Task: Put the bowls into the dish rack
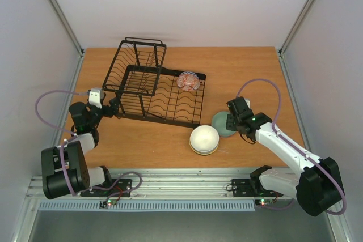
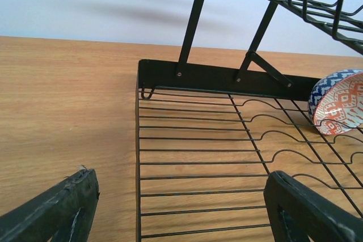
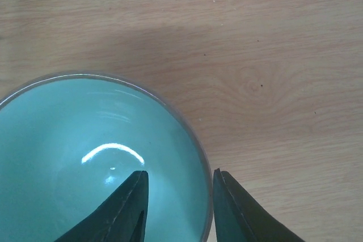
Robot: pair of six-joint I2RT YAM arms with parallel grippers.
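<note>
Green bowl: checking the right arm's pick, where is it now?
In the top view the green bowl is on the table right of centre, just right of the cream bowl, the right end effector straddling its rim.

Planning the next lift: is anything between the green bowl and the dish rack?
Nothing visible does. The cream bowl lies right beside the green bowl on its near side, off the line to the dish rack.
</note>
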